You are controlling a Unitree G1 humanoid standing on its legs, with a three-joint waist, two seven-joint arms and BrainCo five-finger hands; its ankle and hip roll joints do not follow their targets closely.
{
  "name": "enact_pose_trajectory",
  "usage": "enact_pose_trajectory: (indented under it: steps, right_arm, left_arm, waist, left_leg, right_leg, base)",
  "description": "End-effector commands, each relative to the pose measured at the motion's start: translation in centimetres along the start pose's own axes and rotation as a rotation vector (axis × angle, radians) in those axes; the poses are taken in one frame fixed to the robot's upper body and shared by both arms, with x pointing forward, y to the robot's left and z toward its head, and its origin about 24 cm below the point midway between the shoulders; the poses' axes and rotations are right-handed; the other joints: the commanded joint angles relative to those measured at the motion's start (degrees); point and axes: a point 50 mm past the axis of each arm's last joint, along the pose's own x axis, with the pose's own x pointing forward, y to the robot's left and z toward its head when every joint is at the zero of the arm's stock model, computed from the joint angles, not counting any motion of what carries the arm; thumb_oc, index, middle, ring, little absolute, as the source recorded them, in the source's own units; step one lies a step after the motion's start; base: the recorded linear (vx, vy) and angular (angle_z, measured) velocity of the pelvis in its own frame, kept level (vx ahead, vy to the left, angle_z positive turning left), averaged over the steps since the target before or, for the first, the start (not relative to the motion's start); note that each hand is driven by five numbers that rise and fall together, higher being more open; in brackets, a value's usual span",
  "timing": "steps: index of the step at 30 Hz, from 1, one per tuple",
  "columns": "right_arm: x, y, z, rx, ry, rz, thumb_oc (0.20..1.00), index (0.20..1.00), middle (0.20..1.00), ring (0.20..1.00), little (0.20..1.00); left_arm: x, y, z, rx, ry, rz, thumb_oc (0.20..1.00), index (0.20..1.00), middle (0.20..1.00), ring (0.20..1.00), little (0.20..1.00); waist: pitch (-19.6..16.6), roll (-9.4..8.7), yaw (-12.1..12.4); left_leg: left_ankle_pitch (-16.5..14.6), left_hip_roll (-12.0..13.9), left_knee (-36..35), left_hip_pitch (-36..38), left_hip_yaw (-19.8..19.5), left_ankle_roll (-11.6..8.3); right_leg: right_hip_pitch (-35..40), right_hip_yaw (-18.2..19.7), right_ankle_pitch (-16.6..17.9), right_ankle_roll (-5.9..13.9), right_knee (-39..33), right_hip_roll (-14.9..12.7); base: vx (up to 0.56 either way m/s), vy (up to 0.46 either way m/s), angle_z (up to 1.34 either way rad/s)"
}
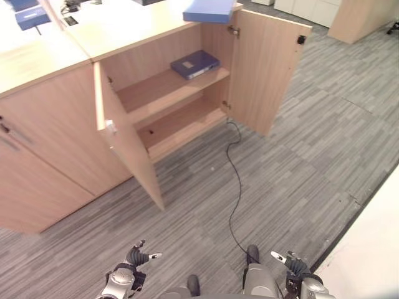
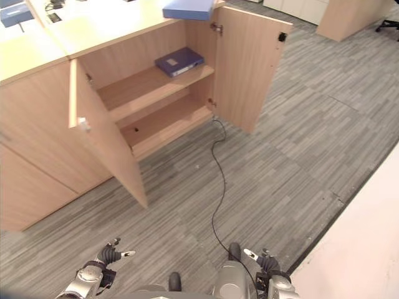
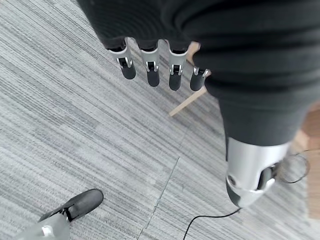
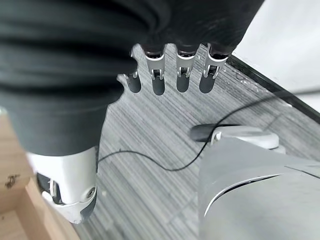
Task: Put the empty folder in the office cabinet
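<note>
The blue folder (image 1: 209, 10) lies flat on the surface (image 1: 124, 25) above the open cabinet (image 1: 168, 93), at its front edge over the right door (image 1: 268, 68), one corner overhanging. It lies ahead of both hands, well apart from them — the right hand (image 1: 288, 260) sits nearer its side. Its long axis appears to run along the front edge. Both the left hand (image 1: 136, 255) and the right hang low over the floor (image 1: 299, 162), fingers relaxed, holding nothing. A darker folder (image 1: 194, 63) already rests on the upper shelf (image 1: 156, 90).

Open wooden cabinet (image 1: 262, 68), dark blue folder (image 1: 194, 63) flat on its upper shelf (image 1: 156, 87), lower shelf (image 1: 177, 121) bare
</note>
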Motion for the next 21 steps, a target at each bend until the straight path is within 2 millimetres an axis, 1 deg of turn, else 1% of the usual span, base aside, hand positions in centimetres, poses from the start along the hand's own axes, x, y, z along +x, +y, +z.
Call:
enact_pose_trajectory:
  steps: [1, 2, 3, 4, 7, 8, 9, 10, 11, 12, 13, 14, 15, 16, 17, 18, 19, 20, 21]
  right_arm:
    - [-0.2, -1.1, 0.5, -0.025, -0.048, -0.026, 1.0, 1.0, 1.0, 1.0, 1.0]
    - [-0.2, -1.4, 0.5, -0.031, -0.045, -0.034, 1.0, 1.0, 1.0, 1.0, 1.0]
    - [-0.2, -1.5, 0.5, -0.032, -0.045, -0.034, 1.0, 1.0, 1.0, 1.0, 1.0]
    - [-0.3, -2.0, 0.3, -0.051, -0.041, -0.041, 1.0, 1.0, 1.0, 1.0, 1.0]
    - [-0.3, -2.7, 0.4, -0.096, -0.038, -0.042, 1.0, 1.0, 1.0, 1.0, 1.0]
    - [-0.3, -3.0, 0.5, -0.107, -0.039, -0.047, 1.0, 1.0, 1.0, 1.0, 1.0]
    - [-0.3, -3.0, 0.6, -0.107, -0.039, -0.047, 1.0, 1.0, 1.0, 1.0, 1.0]
    - [-0.3, -3.5, 0.8, -0.139, -0.035, -0.053, 1.0, 1.0, 1.0, 1.0, 1.0]
    - [-0.2, -3.7, 0.9, -0.155, -0.03, -0.055, 1.0, 1.0, 1.0, 1.0, 1.0]
    - [-0.2, -3.8, 0.8, -0.166, -0.023, -0.058, 1.0, 1.0, 1.0, 1.0, 1.0]
    - [-0.2, -4.1, 0.7, -0.191, -0.009, -0.057, 1.0, 1.0, 1.0, 1.0, 1.0]
    - [-0.2, -4.3, 0.7, -0.193, -0.009, -0.06, 1.0, 1.0, 1.0, 1.0, 1.0]
    - [-0.2, -4.4, 0.9, -0.197, -0.014, -0.063, 1.0, 1.0, 1.0, 1.0, 1.0]
    - [-0.2, -4.5, 1.1, -0.198, -0.02, -0.068, 1.0, 1.0, 1.0, 1.0, 1.0]
    - [-0.2, -4.6, 1.2, -0.195, -0.017, -0.073, 1.0, 1.0, 1.0, 1.0, 1.0]
    - [-0.2, -4.7, 1.2, -0.196, -0.009, -0.077, 1.0, 1.0, 1.0, 1.0, 1.0]
    - [-0.2, -4.8, 1.1, -0.197, 0.0, -0.079, 1.0, 1.0, 1.0, 1.0, 1.0]
    - [-0.2, -5.1, 0.9, -0.193, 0.012, -0.09, 1.0, 1.0, 1.0, 1.0, 1.0]
    - [-0.2, -5.0, 0.9, -0.193, 0.012, -0.09, 1.0, 1.0, 1.0, 1.0, 1.0]
  left_arm:
    - [0.2, 0.7, 1.8, -0.017, -0.095, 0.025, 1.0, 1.0, 1.0, 1.0, 1.0]
    - [0.2, 0.4, 1.6, -0.023, -0.087, 0.019, 1.0, 1.0, 1.0, 1.0, 1.0]
    - [0.2, 0.4, 1.6, -0.024, -0.086, 0.019, 1.0, 1.0, 1.0, 1.0, 1.0]
    - [0.1, -0.3, 1.2, -0.042, -0.072, 0.006, 1.0, 1.0, 1.0, 1.0, 1.0]
    - [0.1, -1.0, 1.6, -0.049, -0.088, -0.017, 1.0, 1.0, 1.0, 1.0, 1.0]
    - [0.1, -1.1, 1.8, -0.054, -0.095, -0.021, 1.0, 1.0, 1.0, 1.0, 1.0]
    - [0.1, -1.1, 1.8, -0.055, -0.095, -0.021, 1.0, 1.0, 1.0, 1.0, 1.0]
    - [0.2, -1.3, 2.2, -0.068, -0.103, -0.027, 1.0, 1.0, 1.0, 1.0, 1.0]
    - [0.2, -1.3, 2.4, -0.075, -0.109, -0.027, 1.0, 1.0, 1.0, 1.0, 1.0]
    - [0.3, -1.2, 2.5, -0.08, -0.112, -0.025, 1.0, 1.0, 1.0, 1.0, 1.0]
    - [0.3, -1.0, 2.6, -0.085, -0.114, -0.019, 1.0, 1.0, 1.0, 1.0, 1.0]
    - [0.4, -1.0, 2.9, -0.08, -0.121, -0.023, 1.0, 1.0, 1.0, 1.0, 1.0]
    - [0.4, -1.0, 3.2, -0.078, -0.132, -0.025, 1.0, 1.0, 1.0, 1.0, 1.0]
    - [0.4, -1.0, 3.4, -0.087, -0.136, -0.025, 1.0, 1.0, 1.0, 1.0, 1.0]
    - [0.5, -0.9, 3.5, -0.085, -0.133, -0.019, 1.0, 1.0, 1.0, 1.0, 1.0]
    - [0.5, -0.8, 3.6, -0.092, -0.134, -0.013, 1.0, 1.0, 1.0, 1.0, 1.0]
    - [0.5, -0.9, 3.5, -0.098, -0.131, -0.016, 1.0, 1.0, 1.0, 1.0, 1.0]
    - [0.5, -1.3, 3.4, -0.101, -0.126, -0.028, 1.0, 1.0, 1.0, 1.0, 1.0]
    - [0.5, -1.3, 3.4, -0.101, -0.126, -0.028, 1.0, 1.0, 1.0, 1.0, 1.0]
  waist:
    - [-1.02, 0.67, -0.45]
    - [-1.82, 0.74, -0.58]
    - [-1.88, 0.84, -0.59]
    - [-2.77, 1.72, -1.18]
    - [-3.47, 3.11, -1.85]
    - [-3.48, 3.46, -1.87]
    - [-3.53, 3.51, -1.88]
    - [-3.63, 4.43, -1.86]
    - [-3.62, 4.63, -1.78]
    - [-3.56, 4.65, -1.74]
    - [-3.31, 4.16, -1.49]
    - [-2.46, 3.37, -0.83]
    - [-1.89, 2.52, -0.75]
    - [-1.28, 1.26, -0.53]
    - [-0.9, -0.08, -0.49]
    - [-0.9, -0.87, -0.06]
    - [-0.72, -1.1, 0.42]
    - [-0.15, -1.51, 1.98]
    - [-0.25, -1.64, 1.95]
  left_leg:
    - [-8.22, 1.85, 0.23, 8.56, -2.64, -3.87]
    - [-8.44, 2.54, 0.23, 8.81, -2.69, -4.28]
    - [-8.48, 2.62, 0.23, 8.8, -2.67, -4.3]
    - [-7.93, 5.15, 0.23, 8.92, -2.81, -5.31]
    - [-5.79, 8.58, 1.22, 7.57, -4.02, -6.69]
    - [-4.58, 9.14, 2.06, 6.86, -4.34, -7.08]
    - [-4.59, 9.19, 2.06, 6.8, -4.34, -7.12]
    - [0.1, 10.68, 4.95, 4.88, -4.94, -8.26]
    - [2.84, 11.58, 7.12, 3.61, -5.12, -8.68]
    - [4.62, 11.96, 9.07, 2.7, -5.32, -8.8]
    - [9.17, 12.76, 13.61, 1.23, -5.08, -8.22]
    - [12.47, 12.36, 18.54, -1.6, -5.8, -7.61]
    - [13.96, 11.78, 22.74, -3.86, -6.11, -6.92]
    - [14.93, 11.21, 27.23, -6.16, -5.9, -6.49]
    - [14.63, 11.16, 31.12, -8.57, -4.39, -6.3]
    - [12.79, 10.09, 31.97, -10.19, -3.19, -5.73]
    - [11.36, 9.09, 32.83, -11.51, -2.54, -5.51]
    - [6.55, 5.62, 32.89, -15.75, -1.66, -4.97]
    - [6.8, 5.46, 32.68, -15.84, -1.63, -4.92]
  right_leg:
    - [-0.52, -1.0, 8.44, 0.33, 0.53, 2.42]
    - [-0.21, -0.7, 8.93, -0.02, 0.49, 2.5]
    - [-0.19, -0.74, 8.94, -0.03, 0.44, 2.58]
    - [-0.45, -0.19, 8.53, -0.74, 1.87, 3.35]
    - [-1.43, 2.17, 5.93, -2.48, 4.51, 5.48]
    - [-1.47, 2.81, 5.3, -3.01, 5.01, 6.05]
    - [-1.56, 2.79, 5.24, -3.04, 5.08, 6.08]
    - [-1.27, 3.27, 3.36, -4.4, 5.94, 7.25]
    - [-0.73, 3.4, 2.11, -5.12, 6.42, 7.87]
    - [-0.17, 3.51, 1.24, -5.67, 6.67, 8.3]
    - [1.57, 3.82, -0.64, -7.03, 7.23, 9.39]
    - [2.65, 4.08, -1.07, -7.72, 7.36, 9.22]
    - [3.38, 4.31, -1.38, -8.34, 7.53, 8.91]
    - [4.35, 4.62, -1.71, -9.03, 7.3, 8.45]
    - [4.93, 4.79, -2.1, -9.58, 7.43, 7.8]
    - [5.91, 5.08, -2.49, -9.93, 7.12, 7.58]
    - [6.94, 5.58, -2.89, -9.99, 6.93, 7.57]
    - [9.95, 6.2, -3.71, -9.97, 6.04, 7.3]
    - [9.83, 6.2, -3.56, -9.93, 5.93, 7.14]
  base:
    - [0.22, -0.24, 0.5]
    - [0.15, -0.175, 0.5]
    - [0.19, -0.256, 0.37]
    - [0.16, -0.259, 0.17]
    - [0.15, -0.311, 0.09]
    - [0.04, -0.13, 0.0]
    - [0.08, -0.212, -0.02]
    - [0.1, -0.251, -0.03]
    - [0.14, -0.327, 0.08]
    - [0.19, -0.345, -0.01]
    - [0.21, -0.373, 0.0]
    - [0.2, -0.38, -0.14]
    - [0.13, -0.319, -0.13]
    - [0.13, -0.315, -0.19]
    - [0.18, -0.334, -0.18]
    - [0.2, -0.249, -0.08]
    - [0.33, -0.22, 0.07]
    - [0.24, -0.115, -0.04]
    - [0.35, -0.104, 0.27]
